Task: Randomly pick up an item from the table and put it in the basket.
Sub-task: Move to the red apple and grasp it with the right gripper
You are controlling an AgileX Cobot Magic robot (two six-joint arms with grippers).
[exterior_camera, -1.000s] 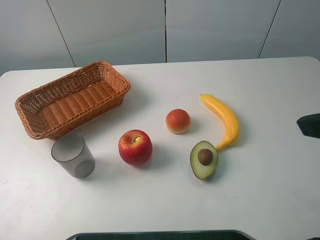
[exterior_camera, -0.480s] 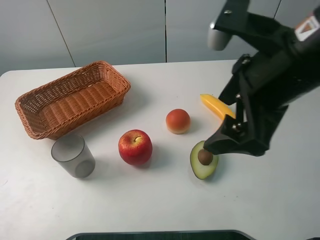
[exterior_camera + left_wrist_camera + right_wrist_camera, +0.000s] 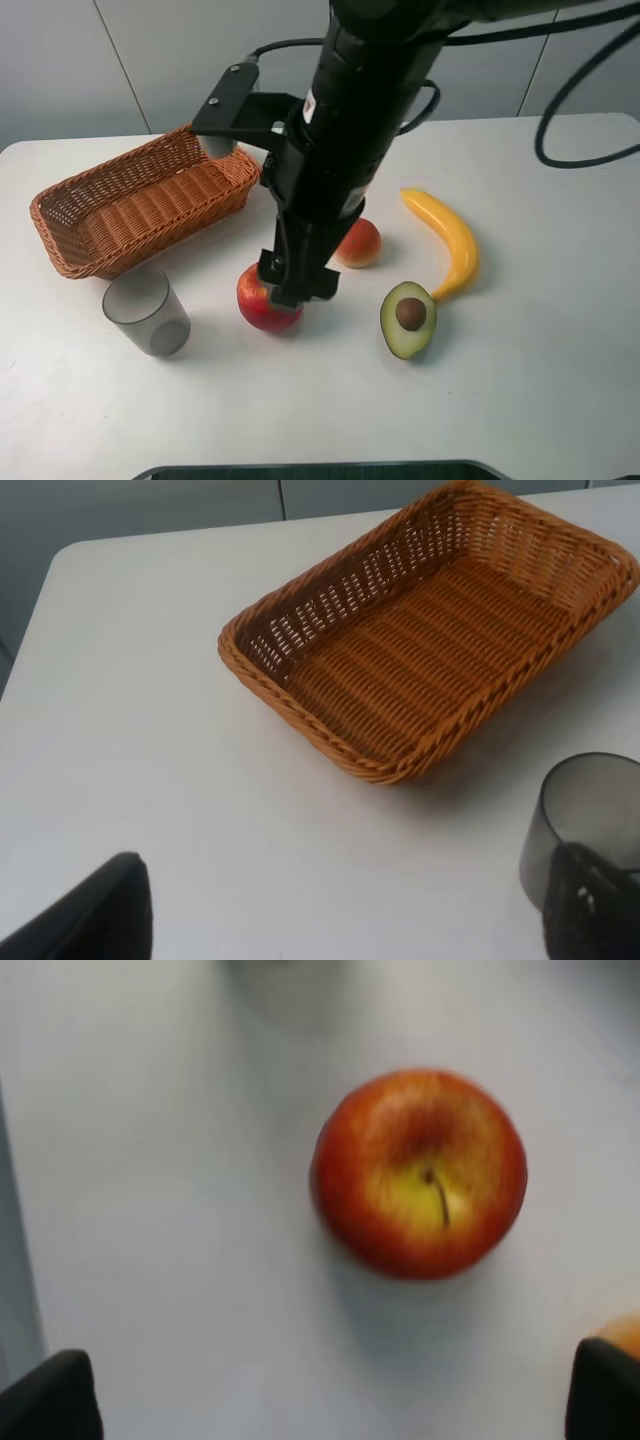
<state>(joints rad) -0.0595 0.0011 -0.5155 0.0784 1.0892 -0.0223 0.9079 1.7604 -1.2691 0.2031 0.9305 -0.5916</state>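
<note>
The red apple (image 3: 258, 308) with a yellowish patch at its stem sits on the white table (image 3: 540, 380), partly covered by my right arm. My right gripper (image 3: 297, 287) hangs just above it and has reached across the middle. In the right wrist view the apple (image 3: 420, 1172) lies free on the table and the fingertips (image 3: 45, 1398) stand wide apart, so the right gripper (image 3: 325, 1400) is open and empty. The wicker basket (image 3: 140, 200) is empty at the back left. My left gripper (image 3: 340, 925) is open, its fingertips (image 3: 95, 915) low over the table near the basket (image 3: 440, 650).
A grey translucent cup (image 3: 147, 312) stands left of the apple, in front of the basket; it also shows in the left wrist view (image 3: 590, 820). A small orange-red ball (image 3: 362, 240), a banana (image 3: 450, 240) and a halved avocado (image 3: 408, 318) lie to the right.
My right arm has swung in from the right edge, passed over the avocado and banana, and now hangs over the apple. No object has moved.
</note>
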